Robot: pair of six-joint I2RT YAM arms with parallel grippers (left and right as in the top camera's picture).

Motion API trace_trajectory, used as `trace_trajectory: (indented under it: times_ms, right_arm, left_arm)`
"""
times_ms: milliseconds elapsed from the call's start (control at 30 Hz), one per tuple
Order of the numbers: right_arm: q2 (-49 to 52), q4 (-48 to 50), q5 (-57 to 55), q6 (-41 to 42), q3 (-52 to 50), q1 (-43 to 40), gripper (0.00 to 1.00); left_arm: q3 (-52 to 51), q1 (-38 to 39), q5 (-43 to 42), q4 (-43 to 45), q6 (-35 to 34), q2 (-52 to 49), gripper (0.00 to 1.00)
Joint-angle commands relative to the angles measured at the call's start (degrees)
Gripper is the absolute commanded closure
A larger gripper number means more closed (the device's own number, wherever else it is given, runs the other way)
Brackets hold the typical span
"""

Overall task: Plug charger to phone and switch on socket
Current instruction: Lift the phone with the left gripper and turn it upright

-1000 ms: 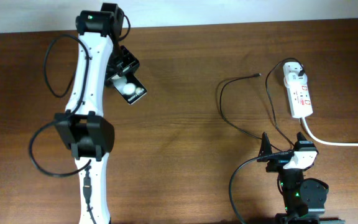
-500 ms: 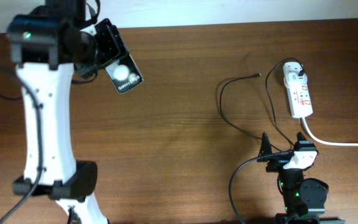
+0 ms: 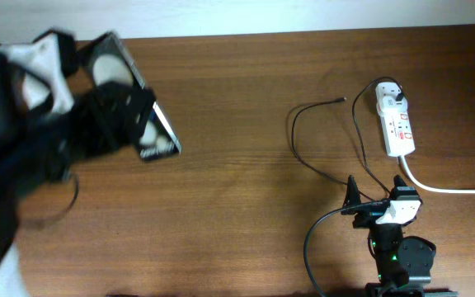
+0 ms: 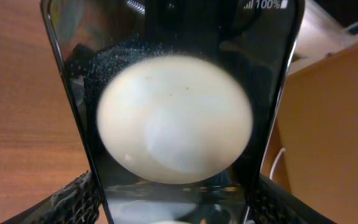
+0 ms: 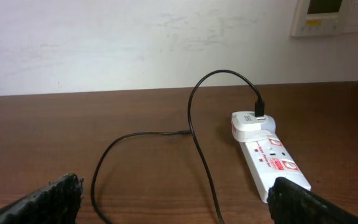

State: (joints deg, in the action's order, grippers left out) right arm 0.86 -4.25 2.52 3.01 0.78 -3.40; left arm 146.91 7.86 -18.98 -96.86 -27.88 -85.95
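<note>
The phone [image 3: 157, 139], a black slab with white round patches, is held in the air at the left, close under the overhead camera and blurred. My left gripper [image 3: 118, 115] is shut on it. In the left wrist view the phone [image 4: 174, 118] fills the frame between the two fingers [image 4: 176, 208]. The charger cable [image 3: 293, 132] lies in loops on the table, its free tip [image 3: 340, 100] pointing right and its white plug [image 3: 388, 96] in the socket [image 3: 398, 128]. My right gripper [image 3: 376, 190] is open and empty at the front right. It faces the cable [image 5: 194, 124] and the socket [image 5: 272, 158].
The socket's thick white cord [image 3: 452, 190] runs off to the right edge. A white wall stands behind the table's far edge, with a wall panel [image 5: 328, 15] at the upper right. The left arm's blurred body covers the left of the overhead view.
My left arm has lifted the phone higher and swung it up toward the overhead camera. The right arm, the cable and the socket have not moved.
</note>
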Motion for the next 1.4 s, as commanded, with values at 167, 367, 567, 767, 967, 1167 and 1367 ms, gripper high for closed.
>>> trace_trajectory:
  times_ms: [167, 367, 567, 767, 967, 1167, 1367]
  right_arm:
    - [-0.44, 0.00, 0.48, 0.22, -0.46, -0.44, 0.01]
    - [-0.44, 0.00, 0.48, 0.22, -0.46, -0.44, 0.01]
    - [-0.44, 0.00, 0.48, 0.22, -0.46, -0.44, 0.01]
    - [-0.44, 0.00, 0.48, 0.22, -0.46, -0.44, 0.01]
    - [-0.44, 0.00, 0.48, 0.22, -0.46, -0.44, 0.01]
    - [-0.44, 0.00, 0.48, 0.22, -0.46, -0.44, 0.01]
    - [-0.44, 0.00, 0.48, 0.22, -0.46, -0.44, 0.01]
  left_arm:
    - [-24.11, -0.02, 2.51, 0.15, -1.92, 22.51, 0.43]
    - [-38.21, -0.02, 2.43, 0.66, -2.93, 26.14, 0.44]
    - [-54.16, -0.02, 0.59, 9.55, -5.99, 26.14, 0.44]
    - [-68.61, -0.02, -5.92, 20.09, -6.03, 23.96, 0.44]
    - [-71.34, -0.02, -5.90, 23.21, -5.99, 16.15, 0.45]
    - [-71.34, -0.02, -6.95, 25.62, -5.95, 7.19, 0.46]
    - [-71.34, -0.02, -6.99, 26.53, -5.95, -0.02, 0.47]
